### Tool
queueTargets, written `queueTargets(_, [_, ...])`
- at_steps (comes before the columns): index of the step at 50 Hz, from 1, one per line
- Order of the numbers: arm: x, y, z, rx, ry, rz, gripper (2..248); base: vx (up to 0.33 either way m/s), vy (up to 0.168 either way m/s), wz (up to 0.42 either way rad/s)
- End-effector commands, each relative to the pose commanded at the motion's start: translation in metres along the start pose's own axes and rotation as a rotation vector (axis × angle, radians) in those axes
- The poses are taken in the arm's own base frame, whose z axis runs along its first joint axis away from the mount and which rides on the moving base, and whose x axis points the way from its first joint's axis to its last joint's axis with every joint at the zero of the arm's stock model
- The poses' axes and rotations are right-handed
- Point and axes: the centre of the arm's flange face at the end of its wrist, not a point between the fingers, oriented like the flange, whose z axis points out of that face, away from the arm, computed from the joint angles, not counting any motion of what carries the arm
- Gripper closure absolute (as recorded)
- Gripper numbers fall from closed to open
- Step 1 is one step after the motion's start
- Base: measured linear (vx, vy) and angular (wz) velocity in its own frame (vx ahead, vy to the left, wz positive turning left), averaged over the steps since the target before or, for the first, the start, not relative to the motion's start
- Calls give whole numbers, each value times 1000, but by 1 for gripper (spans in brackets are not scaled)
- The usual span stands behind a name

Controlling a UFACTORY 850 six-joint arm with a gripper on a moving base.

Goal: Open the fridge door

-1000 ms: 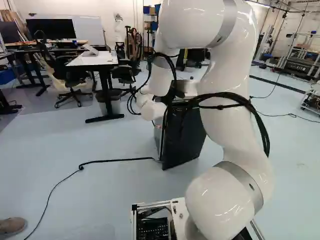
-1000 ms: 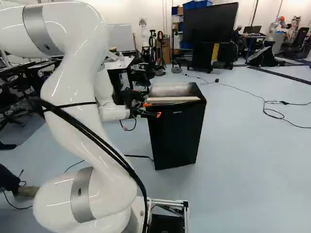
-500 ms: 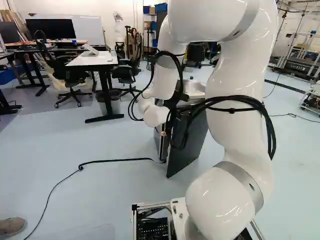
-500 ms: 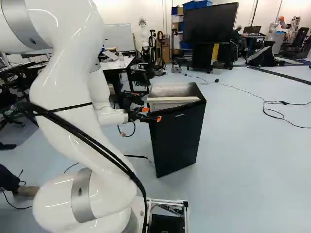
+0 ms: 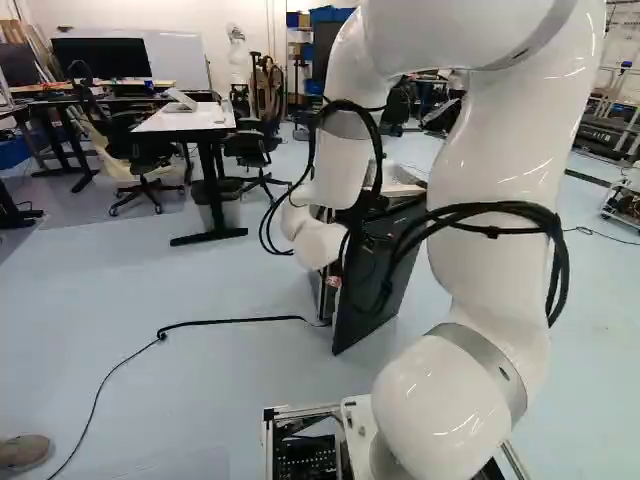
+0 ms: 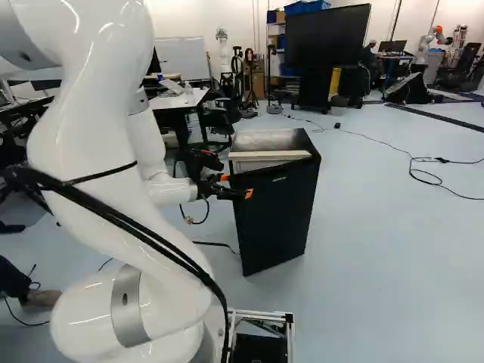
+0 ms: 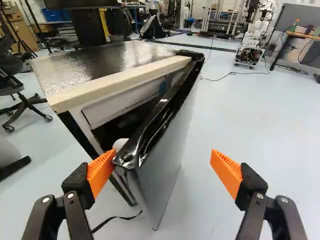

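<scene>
The black fridge stands ahead of the base, its door ajar. The gripper is at the door's free upper corner. In the wrist view the gripper stands open, fingers wide apart, the door reaching between them from ahead. One orange pad is close by the door's free corner, on the side facing the fridge body; whether it touches cannot be told. The other pad stands off the door's outer face. A dark gap shows between door and fridge body.
A light strip lies along the fridge top's front edge. A black cable runs over the floor to the fridge. A desk and chairs stand beyond to the left. Another robot stands farther off. A shoe shows at the left.
The door has swung outward from the fridge body, mostly in the earlier half-second. My arm has drawn back and the gripper has come nearer the base. The base has not moved.
</scene>
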Motion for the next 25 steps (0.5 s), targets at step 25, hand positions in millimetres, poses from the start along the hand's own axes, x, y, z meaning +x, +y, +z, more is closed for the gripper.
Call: queueTargets(25, [-7,50,-16,-46,-16,-8,3,0,0,0])
